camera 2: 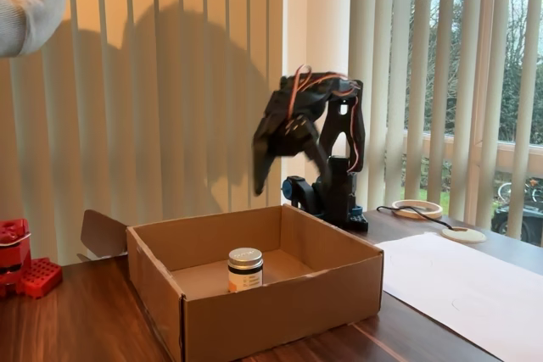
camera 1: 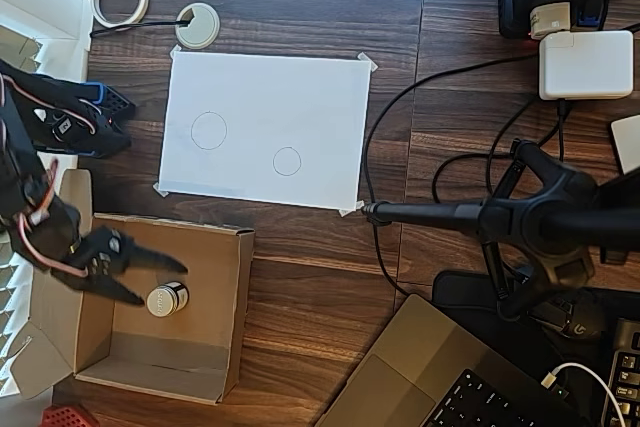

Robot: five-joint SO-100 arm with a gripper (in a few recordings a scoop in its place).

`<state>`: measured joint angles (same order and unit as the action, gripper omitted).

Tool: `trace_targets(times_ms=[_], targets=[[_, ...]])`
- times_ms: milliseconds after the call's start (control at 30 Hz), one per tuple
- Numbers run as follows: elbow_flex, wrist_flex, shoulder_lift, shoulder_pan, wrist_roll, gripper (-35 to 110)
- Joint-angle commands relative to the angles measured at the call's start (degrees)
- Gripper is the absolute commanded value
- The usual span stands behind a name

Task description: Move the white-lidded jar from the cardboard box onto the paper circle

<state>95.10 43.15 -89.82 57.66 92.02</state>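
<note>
Stage: pre-grasp | small white-lidded jar sits in the brown cardboard box, lower left overhead | black gripper spread, empty, above it | we judge lift and carry to small pencilled paper circle remain

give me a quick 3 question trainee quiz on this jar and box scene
1. True or false: the white-lidded jar stands upright inside the cardboard box.
2. Multiple choice: in the fixed view, the claw is A) shut on the jar, B) open and above the box, clear of the jar, C) resting on the white sheet.
3. Fill in: the sheet carries ___ drawn circles, and the paper circle is the smaller one.

Key: 1 true. 2 B. 3 two.
</note>
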Motion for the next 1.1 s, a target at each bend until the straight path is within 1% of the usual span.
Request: trace_targets(times_ms=[0,167,467,733,1067], targets=[[-9.14,-1.14,5.8,3.96,5.54,52],[-9.67,-1.23,10.63,6.59,9.67,52],[-6.06,-1.23,13.62,10.2,17.14,52],[-3.52,-1.14,15.64,9.67,18.63,51],[-0.97,-1.14,15.91,7.56,17.31,49]])
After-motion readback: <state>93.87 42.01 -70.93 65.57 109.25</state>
